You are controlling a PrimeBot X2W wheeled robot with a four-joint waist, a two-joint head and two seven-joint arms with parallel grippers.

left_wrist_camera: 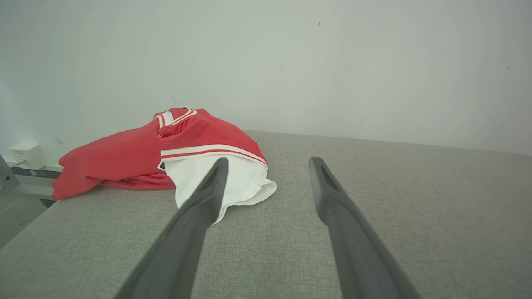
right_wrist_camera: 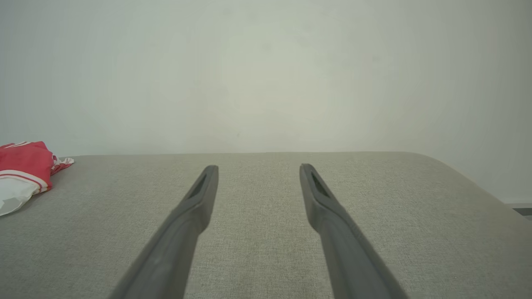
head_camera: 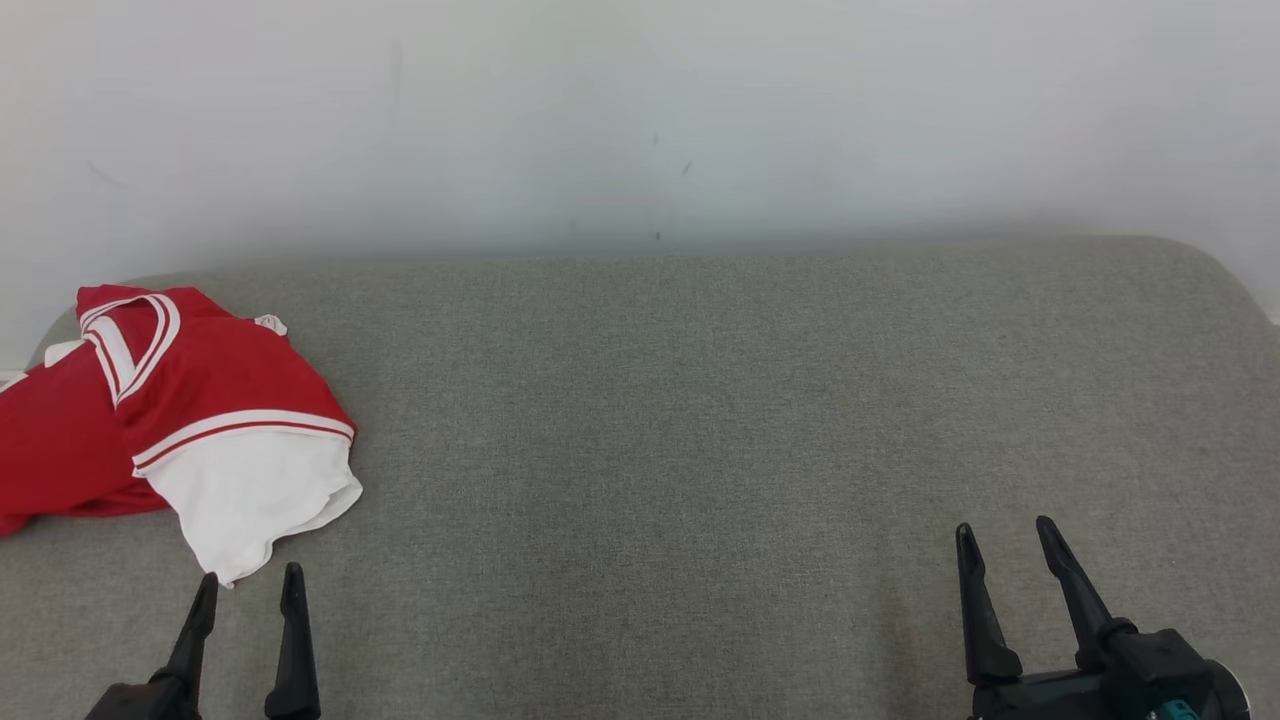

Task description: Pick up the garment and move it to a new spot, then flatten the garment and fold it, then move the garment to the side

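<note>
Red-and-white crumpled garment lies unpicked at the frame's left on the grey table, so the wide, empty left gripper just below it should likely advance and pinch cloth, while the right gripper sits wide, lower right.

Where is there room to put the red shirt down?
The grey surface is bare from the white edge of the garment across to its rounded right end, between the wall and the right gripper. Only the far left is crowded, where the garment lies crumpled beyond the left gripper.
</note>
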